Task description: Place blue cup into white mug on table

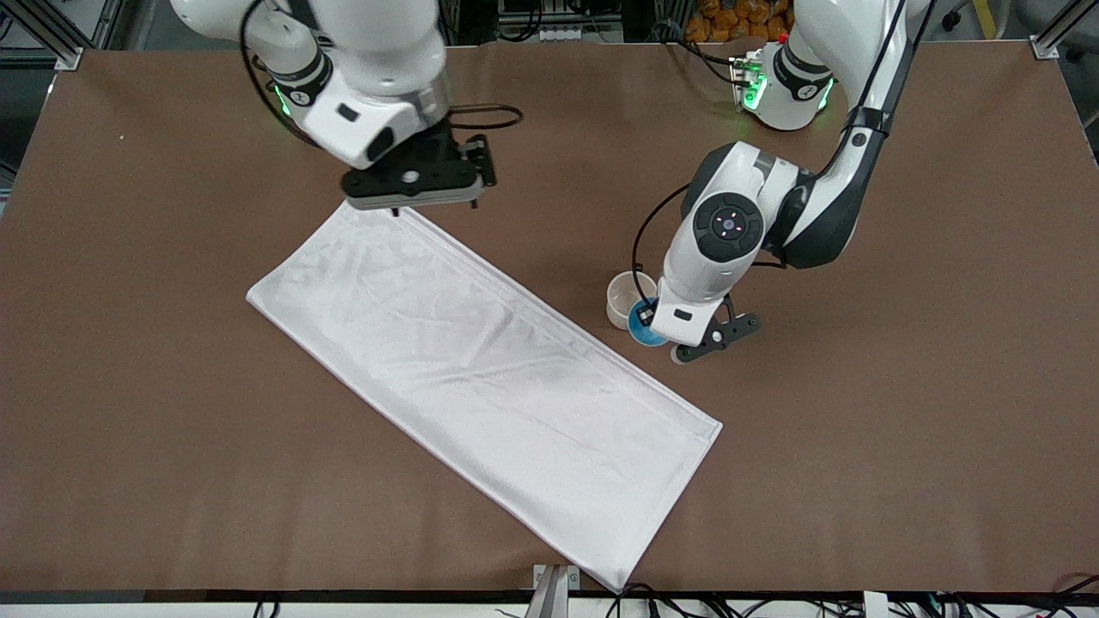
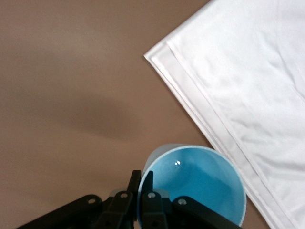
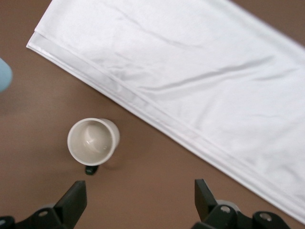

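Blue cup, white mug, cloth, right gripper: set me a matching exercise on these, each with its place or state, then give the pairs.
Things:
1. blue cup
2. white mug
3. cloth
4. right gripper

States:
A. open, holding nothing
B. spread flat on the table
C. rim pinched by the shut left gripper
D. upright and empty, beside the cloth

Pairs: 1-C, 2-D, 3-B, 4-A

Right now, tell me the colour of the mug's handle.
Black, on the white mug; the right wrist view shows it best.
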Controlling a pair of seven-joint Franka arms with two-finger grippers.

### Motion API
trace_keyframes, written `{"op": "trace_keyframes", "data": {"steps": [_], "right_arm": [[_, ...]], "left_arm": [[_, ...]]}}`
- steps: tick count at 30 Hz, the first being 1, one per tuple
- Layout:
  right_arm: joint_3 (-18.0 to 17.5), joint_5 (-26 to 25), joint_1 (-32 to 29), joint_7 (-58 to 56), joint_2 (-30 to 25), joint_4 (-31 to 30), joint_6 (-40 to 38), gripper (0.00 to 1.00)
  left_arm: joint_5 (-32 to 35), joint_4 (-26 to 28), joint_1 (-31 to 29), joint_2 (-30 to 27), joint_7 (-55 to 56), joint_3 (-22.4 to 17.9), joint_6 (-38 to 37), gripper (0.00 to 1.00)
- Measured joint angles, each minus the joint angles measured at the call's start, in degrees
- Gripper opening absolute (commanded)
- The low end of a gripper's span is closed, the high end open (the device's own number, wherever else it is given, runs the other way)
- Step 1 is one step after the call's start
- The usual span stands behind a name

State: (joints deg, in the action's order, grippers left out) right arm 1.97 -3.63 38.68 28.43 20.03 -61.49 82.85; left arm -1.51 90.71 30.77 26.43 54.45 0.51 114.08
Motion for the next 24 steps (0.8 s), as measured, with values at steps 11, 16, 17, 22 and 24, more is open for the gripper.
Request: {"op": "trace_keyframes", "data": {"steps": [11,16,17,22,24], "right_arm": [[0.2,0.1,-13.9,-16.6,-8.3,-8.4,-0.6,1.0],[0.2,0.2,-20.0,-20.0,-10.6,-13.4,3.0,1.0],[0.2,0.2,-21.0,-20.3,-10.9,-14.4,4.0,1.0],[0.2,0.3,-24.6,-20.8,-12.4,-19.7,8.7,1.0],[0.2,0.3,-25.6,-20.9,-13.4,-22.4,11.4,1.0]], "left_arm": [[0.0,2.4,-0.2,-1.2,3.0,0.4,0.1,0.0],[0.0,5.5,-0.1,-3.3,3.4,1.4,0.1,0.0],[0.0,6.2,-0.1,-3.8,3.4,1.6,0.1,0.0],[0.0,9.8,0.0,-6.6,3.4,2.5,0.4,0.0],[0.0,11.2,0.0,-7.5,3.4,2.9,0.8,0.0]]}}
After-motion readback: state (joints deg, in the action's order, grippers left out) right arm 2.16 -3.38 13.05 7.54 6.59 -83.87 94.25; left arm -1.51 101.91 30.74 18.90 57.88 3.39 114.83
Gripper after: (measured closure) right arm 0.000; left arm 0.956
